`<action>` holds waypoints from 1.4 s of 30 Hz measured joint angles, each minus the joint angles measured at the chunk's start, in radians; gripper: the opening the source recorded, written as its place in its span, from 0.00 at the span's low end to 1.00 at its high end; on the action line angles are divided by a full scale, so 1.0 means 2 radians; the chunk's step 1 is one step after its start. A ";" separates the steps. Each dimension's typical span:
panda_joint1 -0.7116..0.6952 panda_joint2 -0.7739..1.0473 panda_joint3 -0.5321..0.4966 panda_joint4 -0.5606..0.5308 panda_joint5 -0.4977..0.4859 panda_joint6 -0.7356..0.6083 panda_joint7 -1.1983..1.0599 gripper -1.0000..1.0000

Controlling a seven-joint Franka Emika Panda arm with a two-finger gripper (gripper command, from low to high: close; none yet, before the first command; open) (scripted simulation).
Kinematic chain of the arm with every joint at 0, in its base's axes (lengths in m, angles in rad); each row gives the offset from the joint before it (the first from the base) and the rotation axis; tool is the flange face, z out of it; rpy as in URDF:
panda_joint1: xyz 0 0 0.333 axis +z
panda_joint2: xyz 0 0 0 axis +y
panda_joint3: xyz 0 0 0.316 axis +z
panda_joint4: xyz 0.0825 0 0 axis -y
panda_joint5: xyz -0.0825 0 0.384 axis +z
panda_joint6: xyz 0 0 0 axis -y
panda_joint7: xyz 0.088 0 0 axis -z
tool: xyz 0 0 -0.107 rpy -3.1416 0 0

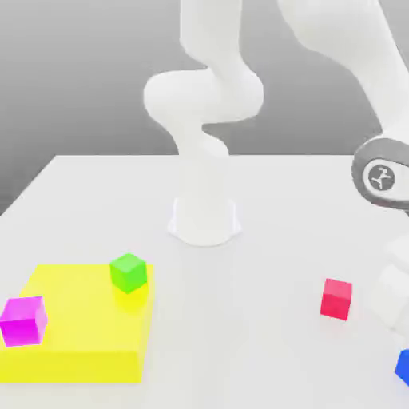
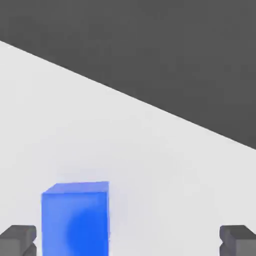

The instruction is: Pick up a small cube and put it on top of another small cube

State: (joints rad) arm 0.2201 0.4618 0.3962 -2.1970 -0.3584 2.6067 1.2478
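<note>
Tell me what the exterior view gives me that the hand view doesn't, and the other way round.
Exterior view: the magenta cube and green cube sitting on the yellow slab at that view's left, the red cube on the table toward its right, and the arm's base.

Hand view: the hand open, fingertips wide apart, with the blue cube between them but close to one fingertip, off-centre.

Both: the blue cube, at the exterior view's lower right edge, and the white table.

Red cube (image 1: 336, 299) stands near blue cube (image 1: 403, 367).
</note>
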 joint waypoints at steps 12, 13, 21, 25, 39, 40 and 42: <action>0.024 0.050 -0.026 0.012 -0.025 0.035 0.019 0.00; 0.017 0.034 -0.017 0.008 -0.014 0.024 0.011 0.00; -0.088 -0.060 -0.054 -0.029 0.051 -0.032 -0.016 0.00; -0.142 -0.098 -0.092 -0.050 0.080 -0.045 -0.024 0.00; -0.353 -0.166 -0.226 -0.107 0.182 -0.035 -0.054 1.00; -0.353 -0.166 -0.226 -0.107 0.182 -0.035 -0.054 1.00; -0.353 -0.166 -0.226 -0.107 0.182 -0.035 -0.054 1.00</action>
State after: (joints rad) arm -0.4866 0.1292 -0.0567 -2.4104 0.0053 2.5372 1.1399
